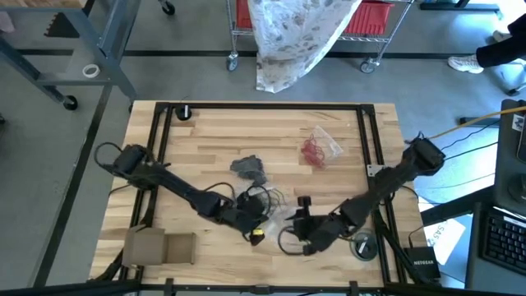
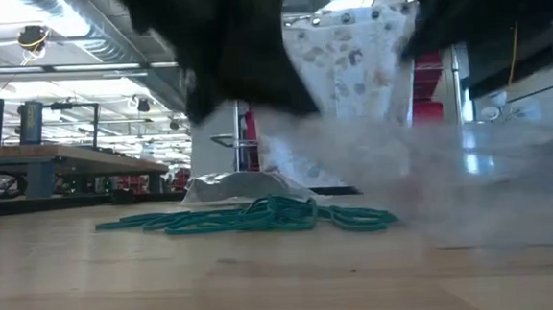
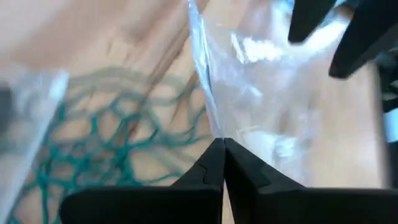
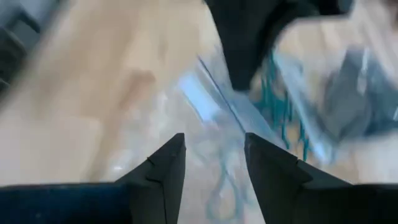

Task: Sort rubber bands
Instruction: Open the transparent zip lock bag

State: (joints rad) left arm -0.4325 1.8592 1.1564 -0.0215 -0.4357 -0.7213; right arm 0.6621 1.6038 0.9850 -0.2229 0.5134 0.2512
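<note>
The left gripper [image 3: 222, 144] is pinched tight on the edge of a clear plastic bag [image 3: 261, 106] just beside the teal rubber bands [image 2: 261, 216] lying on the table [image 1: 205, 131], while the right gripper [image 4: 214, 152], near the same bag, has its fingers apart and holds nothing

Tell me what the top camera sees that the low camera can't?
Only the high view shows the bag of red bands, the bag of dark bands and both arms whole, with the left gripper and right gripper close together. Only the low view shows the teal bands clearly, lying in a pile, and the room behind. Both show the wooden table.
</note>
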